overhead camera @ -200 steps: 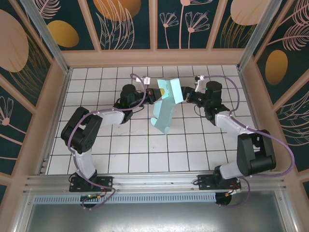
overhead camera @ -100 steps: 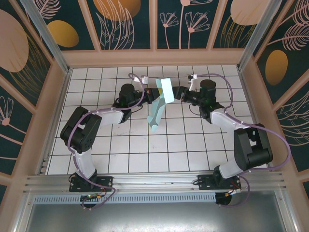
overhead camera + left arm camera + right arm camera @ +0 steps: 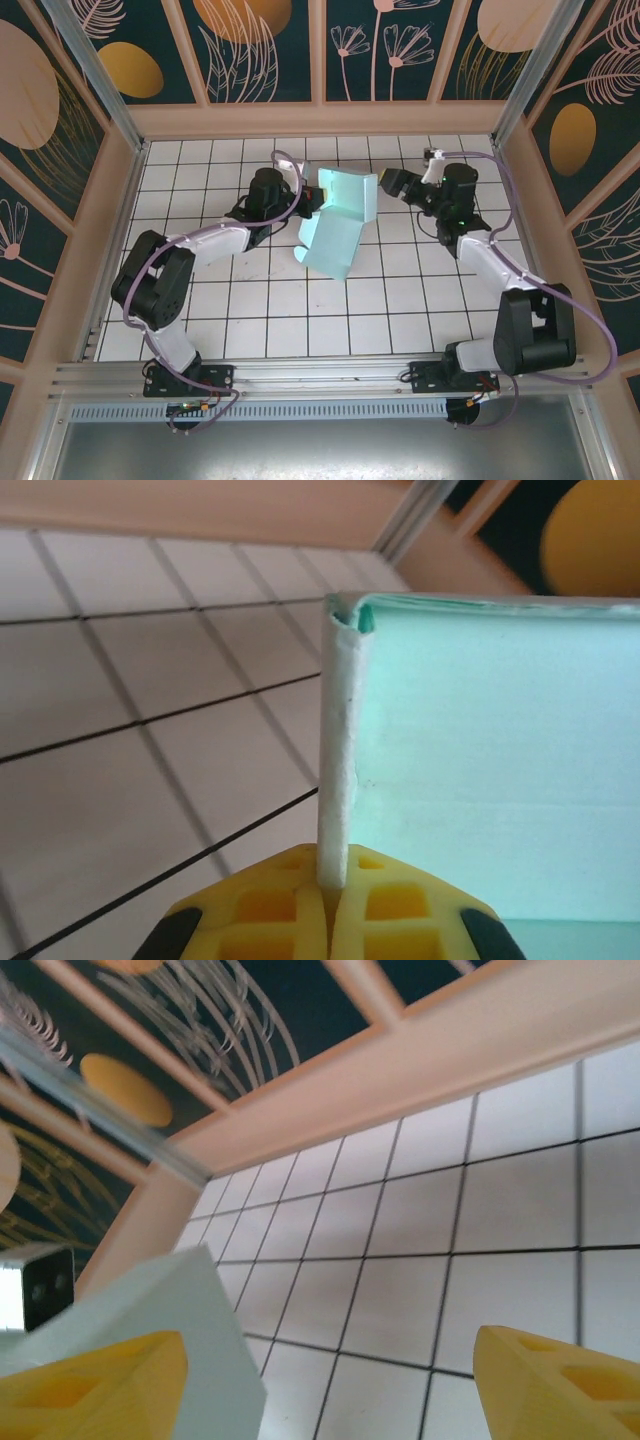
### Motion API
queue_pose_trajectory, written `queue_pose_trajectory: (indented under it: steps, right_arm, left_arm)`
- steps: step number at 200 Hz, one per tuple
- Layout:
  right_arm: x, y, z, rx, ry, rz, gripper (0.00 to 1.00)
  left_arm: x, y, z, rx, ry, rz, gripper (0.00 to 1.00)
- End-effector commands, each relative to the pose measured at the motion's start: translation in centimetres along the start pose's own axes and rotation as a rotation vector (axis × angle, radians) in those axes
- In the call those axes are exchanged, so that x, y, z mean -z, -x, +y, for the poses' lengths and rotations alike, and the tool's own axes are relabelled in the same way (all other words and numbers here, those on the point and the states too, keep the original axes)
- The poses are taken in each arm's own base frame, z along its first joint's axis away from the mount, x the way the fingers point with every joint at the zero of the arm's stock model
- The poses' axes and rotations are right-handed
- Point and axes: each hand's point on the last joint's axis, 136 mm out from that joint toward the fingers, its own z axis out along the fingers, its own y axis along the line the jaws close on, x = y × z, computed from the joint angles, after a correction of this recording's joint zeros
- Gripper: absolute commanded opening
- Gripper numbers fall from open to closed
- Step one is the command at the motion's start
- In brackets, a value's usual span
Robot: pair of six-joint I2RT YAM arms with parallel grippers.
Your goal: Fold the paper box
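Card stands edge-on between the jaws of the left gripper (image 3: 328, 885), which are pressed together on a thin doubled edge of the paper box (image 3: 338, 225). From that pinch the edge runs straight up and away from the jaws. A broad mint panel spreads off to the right of them, and its top edge is level and slightly curled at the corner. To the left of the pinched edge lies bare tiled floor (image 3: 120, 740), open as far as the wooden rail (image 3: 200, 510) at the back.

In the top view the box is partly folded. An upper panel is raised between the two grippers, and a longer panel slopes down from the left jaws toward the arms' bases with its lower corner hanging above the tiles. The floor below that lower corner is free on every side.

The right gripper (image 3: 390, 183) has its jaws spread wide with nothing between them. It sits just beside the upper right edge of the raised panel, with a narrow gap visible from above. In the right wrist view a pale corner of the box rises just past one yellow finger. Whether the card touches that finger cannot be told. Between the spread jaws and beyond the other finger there are open tiles up to the back rail.
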Motion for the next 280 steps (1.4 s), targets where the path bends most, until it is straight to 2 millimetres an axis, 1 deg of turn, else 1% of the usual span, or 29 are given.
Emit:
queue_pose_trajectory:
  steps: [1,22,36,52,60,62,64,83,100,117,127,129,139,150,169,183,191,202,208,214,218,223,228,231,245,258,263,265,280]
  right_arm:
    - [1.0,-0.3,-2.0,0.032,-0.103,-0.007,0.76]
    - [1.0,-0.5,-2.5,0.036,-0.113,0.001,0.76]
    - [0.8,-0.7,-2.6,0.035,-0.107,0.006,0.76]
    - [0.5,-0.9,-2.8,0.030,-0.100,0.014,0.76]
    - [0.3,-0.9,-2.8,0.029,-0.095,0.017,0.76]
    - [0.3,-0.9,-2.8,0.029,-0.095,0.018,0.76]
    - [0.2,-0.9,-2.8,0.030,-0.092,0.018,0.76]
    - [-0.1,-1.2,-3.0,0.028,-0.087,0.029,0.76]
    - [-0.3,-1.3,-3.0,0.026,-0.082,0.037,0.76]
    - [-0.2,-1.5,-3.2,0.026,-0.086,0.036,0.76]
    - [-0.2,-1.6,-3.2,0.029,-0.090,0.036,0.76]
    - [-0.1,-1.6,-3.3,0.029,-0.092,0.037,0.76]
    - [-0.1,-1.7,-3.5,0.031,-0.098,0.038,0.76]
    - [0.0,-1.8,-3.6,0.031,-0.104,0.038,0.76]
    - [0.0,-1.9,-3.8,0.033,-0.111,0.040,0.76]
    - [0.2,-1.9,-3.8,0.036,-0.115,0.039,0.76]
    - [0.2,-1.8,-3.7,0.040,-0.115,0.039,0.76]
    - [0.3,-1.7,-3.7,0.047,-0.117,0.039,0.76]
    - [0.3,-1.7,-3.6,0.050,-0.116,0.038,0.76]
    - [0.3,-1.6,-3.6,0.053,-0.116,0.039,0.76]
    - [0.3,-1.6,-3.6,0.055,-0.114,0.038,0.76]
    - [0.2,-1.6,-3.5,0.058,-0.111,0.039,0.76]
    - [0.2,-1.6,-3.4,0.060,-0.108,0.041,0.76]
    - [0.2,-1.7,-3.4,0.060,-0.107,0.045,0.76]
    - [-0.1,-1.9,-3.3,0.067,-0.103,0.053,0.76]
    - [-0.5,-2.2,-3.2,0.076,-0.105,0.064,0.77]
    - [-0.7,-2.5,-3.2,0.081,-0.105,0.072,0.77]
    - [-0.7,-2.5,-3.1,0.083,-0.106,0.072,0.77]
    - [-1.6,-3.3,-2.7,0.116,-0.113,0.099,0.77]
  left_arm:
    - [2.3,-0.5,1.8,-0.166,0.162,0.146,0.00]
    - [4.3,-1.3,4.5,-0.226,0.347,0.253,0.00]
    - [5.4,-2.2,5.6,-0.245,0.419,0.335,0.00]
    - [6.1,-3.6,6.3,-0.252,0.454,0.443,0.00]
    - [6.7,-4.1,6.2,-0.272,0.456,0.494,0.00]
    - [6.5,-4.9,6.7,-0.272,0.461,0.528,0.00]
    - [6.5,-5.2,6.9,-0.274,0.465,0.547,0.00]
    - [7.3,-6.6,7.8,-0.286,0.504,0.678,0.00]
    - [7.5,-8.2,8.2,-0.283,0.510,0.786,0.00]
    - [7.6,-9.2,8.7,-0.295,0.526,0.855,0.00]
    - [7.4,-10.0,9.2,-0.299,0.531,0.897,0.00]
    - [7.7,-10.4,9.3,-0.297,0.534,0.924,0.00]
    - [7.8,-11.4,9.8,-0.297,0.546,0.978,0.00]
    - [7.6,-12.1,10.4,-0.309,0.558,1.014,0.00]
    - [7.2,-12.8,11.1,-0.316,0.566,1.056,0.00]
    - [6.7,-12.6,11.2,-0.321,0.567,1.052,0.01]
    - [6.5,-12.5,11.3,-0.325,0.566,1.048,0.05]
    - [6.3,-12.1,11.2,-0.329,0.566,1.038,0.16]
    - [6.3,-11.9,11.2,-0.332,0.567,1.034,0.19]
    - [6.2,-11.6,11.1,-0.335,0.569,1.022,0.25]
    - [6.2,-11.3,11.1,-0.339,0.571,1.011,0.27]
    - [6.1,-11.0,11.0,-0.342,0.572,0.997,0.32]
    - [6.0,-10.7,10.9,-0.344,0.571,0.981,0.35]
    - [5.9,-10.4,10.8,-0.347,0.570,0.970,0.40]
    - [5.7,-9.1,10.3,-0.351,0.571,0.902,0.52]
    - [5.1,-7.0,10.0,-0.365,0.584,0.785,0.67]
    - [5.0,-6.0,10.0,-0.367,0.600,0.731,0.70]
    - [4.9,-5.6,10.0,-0.368,0.605,0.708,0.73]
    - [5.2,-2.4,9.5,-0.339,0.628,0.536,0.87]
